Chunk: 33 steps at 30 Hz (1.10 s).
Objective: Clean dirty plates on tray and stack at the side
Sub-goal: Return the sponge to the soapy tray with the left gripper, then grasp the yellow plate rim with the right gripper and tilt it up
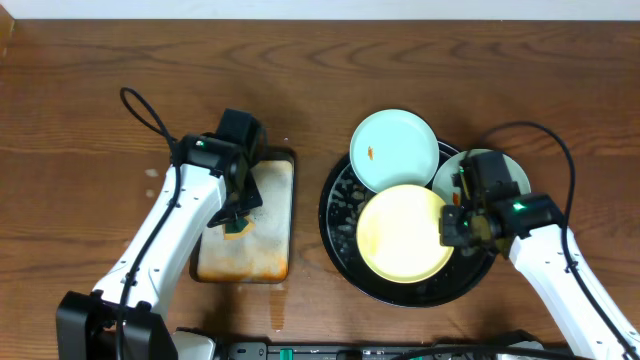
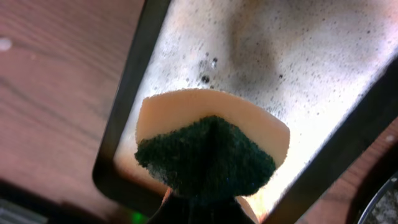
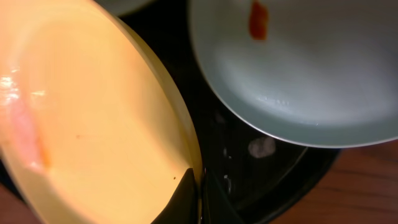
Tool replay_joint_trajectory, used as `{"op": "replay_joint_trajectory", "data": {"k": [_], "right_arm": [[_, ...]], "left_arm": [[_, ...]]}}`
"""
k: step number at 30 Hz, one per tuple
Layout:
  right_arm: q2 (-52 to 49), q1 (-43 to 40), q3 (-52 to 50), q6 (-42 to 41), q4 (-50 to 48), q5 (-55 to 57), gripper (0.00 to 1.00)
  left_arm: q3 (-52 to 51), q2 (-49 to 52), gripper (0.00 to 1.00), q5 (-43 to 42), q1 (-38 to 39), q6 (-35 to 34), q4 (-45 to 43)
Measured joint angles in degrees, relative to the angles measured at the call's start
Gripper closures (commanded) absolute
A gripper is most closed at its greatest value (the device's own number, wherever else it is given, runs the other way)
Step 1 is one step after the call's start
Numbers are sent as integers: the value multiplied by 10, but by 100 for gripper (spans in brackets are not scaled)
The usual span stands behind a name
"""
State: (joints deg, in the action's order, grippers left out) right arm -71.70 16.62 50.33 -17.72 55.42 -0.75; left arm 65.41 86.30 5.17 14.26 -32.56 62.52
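- Dark wooden table [image 1: 80, 120] fills the scene, and we read across it from the left.
- Over the stained metal tray [image 1: 270, 250], our left gripper [image 1: 237, 218] has its jaws pinched together on a folded sponge [image 2: 211, 155], green scouring side towards the wrist camera. It hangs just above the tray's speckled, sudsy floor.
- We judge that grip thin. If the sponge is pressed hard against a plate, it could twist out of the jaws or unfold.
- Right of centre sits the black tray [image 1: 335, 210], carrying two of the three plates.
- A mint plate [image 1: 395, 150] with an orange smear [image 1: 371, 152] lies at the far side, overhanging the tray rim.
- Nearer us, the yellow plate [image 1: 400, 232] is held up above the tray's middle, just beside that mint plate.
- Our right gripper [image 3: 200, 186] has its jaws clamped on the yellow plate's right rim. A rim pinch on glossy, wet plastic may slip while the plate is lifted or scrubbed.
- Moving the yellow plate carelessly could nudge the overhanging mint plate onto the table.
- A second mint plate [image 1: 517, 172] sits at the tray's right edge, partly hidden beneath the right arm, so we risk dragging it when that arm moves.
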Motion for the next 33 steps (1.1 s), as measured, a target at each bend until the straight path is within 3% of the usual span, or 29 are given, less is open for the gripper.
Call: {"op": "replay_joint_trajectory", "data": {"k": [12, 19, 33], "right_arm": [[1, 136, 95, -3, 98, 190, 99], [1, 162, 96, 2, 104, 297, 99], [1, 330, 96, 6, 104, 470, 99]], "left_arm": [[-70, 0, 92, -27, -7, 48, -62], [-70, 0, 87, -31, -7, 56, -73], [-70, 0, 84, -33, -7, 56, -73]]}}
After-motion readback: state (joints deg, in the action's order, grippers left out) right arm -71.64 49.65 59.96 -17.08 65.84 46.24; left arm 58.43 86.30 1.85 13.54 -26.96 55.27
